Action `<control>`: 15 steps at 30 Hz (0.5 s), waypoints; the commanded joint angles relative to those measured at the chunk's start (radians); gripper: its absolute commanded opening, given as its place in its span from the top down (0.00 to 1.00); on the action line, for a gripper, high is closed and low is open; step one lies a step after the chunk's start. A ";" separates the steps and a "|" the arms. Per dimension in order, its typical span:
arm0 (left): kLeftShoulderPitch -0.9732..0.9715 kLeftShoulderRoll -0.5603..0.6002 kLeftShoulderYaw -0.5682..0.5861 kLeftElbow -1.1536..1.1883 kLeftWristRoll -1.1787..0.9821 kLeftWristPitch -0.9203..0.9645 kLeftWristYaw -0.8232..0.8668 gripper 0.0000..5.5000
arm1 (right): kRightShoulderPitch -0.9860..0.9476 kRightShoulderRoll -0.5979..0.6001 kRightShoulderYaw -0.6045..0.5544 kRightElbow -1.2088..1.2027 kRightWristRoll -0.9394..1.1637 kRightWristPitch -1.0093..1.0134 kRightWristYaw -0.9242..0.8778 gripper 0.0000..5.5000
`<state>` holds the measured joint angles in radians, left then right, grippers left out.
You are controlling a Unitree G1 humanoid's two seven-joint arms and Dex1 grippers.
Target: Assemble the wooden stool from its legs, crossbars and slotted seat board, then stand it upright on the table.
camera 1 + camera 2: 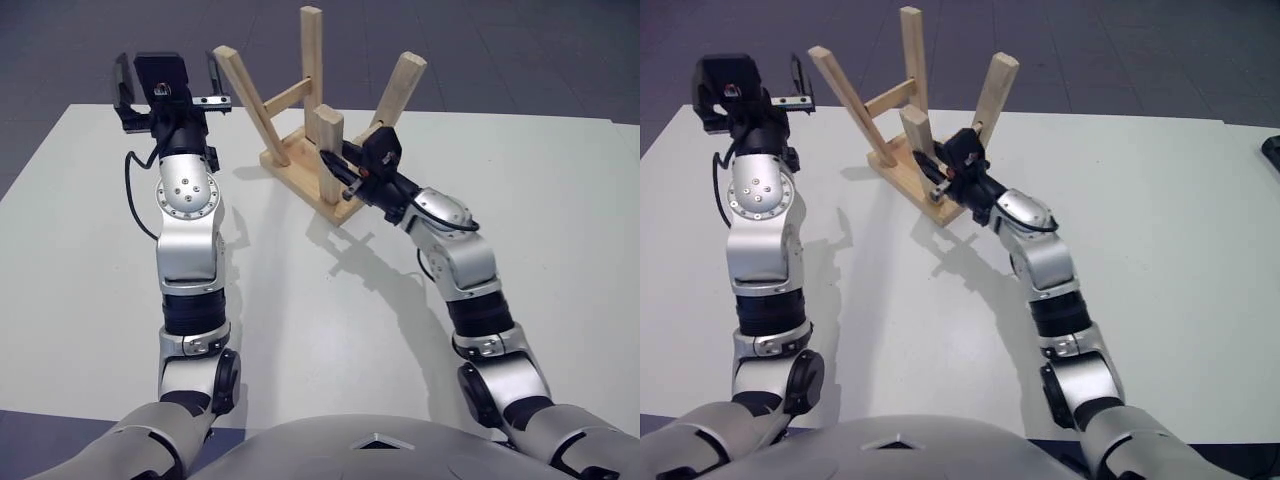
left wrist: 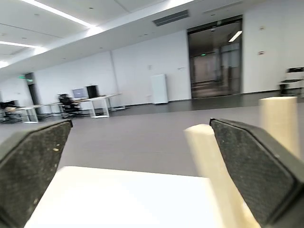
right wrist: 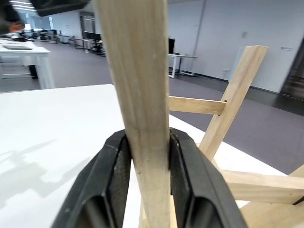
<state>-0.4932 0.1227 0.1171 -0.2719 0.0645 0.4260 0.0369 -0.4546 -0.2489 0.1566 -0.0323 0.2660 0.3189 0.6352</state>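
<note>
The wooden stool (image 1: 300, 175) lies upside down at the far middle of the white table (image 1: 90, 260), seat board down and legs pointing up. A crossbar (image 1: 288, 97) joins the left leg (image 1: 248, 100) to the back leg (image 1: 313, 55). My right gripper (image 1: 335, 165) is shut on the near leg (image 3: 137, 71), about halfway up. My left gripper (image 1: 168, 80) is held high at the far left, open, just left of the left leg's top. In the left wrist view that leg (image 2: 209, 175) stands close to one finger (image 2: 259, 166).
The table's far edge runs just behind the stool, with dark floor beyond. A black object (image 1: 1272, 150) sits at the table's right edge. Bare tabletop spreads in front of the stool and to both sides.
</note>
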 commanded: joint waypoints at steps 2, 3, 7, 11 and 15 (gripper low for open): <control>0.050 0.206 0.156 -0.238 -0.437 0.172 -0.409 0.02 | -0.012 -0.217 -0.097 0.013 0.099 -0.009 0.280 0.81; 0.053 0.251 0.209 -0.253 -0.527 0.213 -0.465 0.02 | -0.015 -0.252 -0.106 0.018 0.115 -0.010 0.334 0.81; 0.064 0.426 0.349 -0.284 -0.800 0.316 -0.648 0.02 | -0.022 -0.365 -0.120 0.023 0.173 0.012 0.519 0.81; 0.098 0.540 0.387 -0.260 -0.976 0.362 -0.798 0.02 | -0.004 -0.440 -0.137 0.032 0.214 0.034 0.631 0.81; 0.122 0.606 0.328 -0.210 -0.993 0.366 -0.875 0.02 | -0.002 -0.472 -0.158 0.047 0.237 0.042 0.681 0.81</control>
<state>-0.3907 0.6768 0.4938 -0.5111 -0.9400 0.7889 -0.7944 -0.4569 -0.6929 0.0196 0.0064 0.4788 0.3496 1.2881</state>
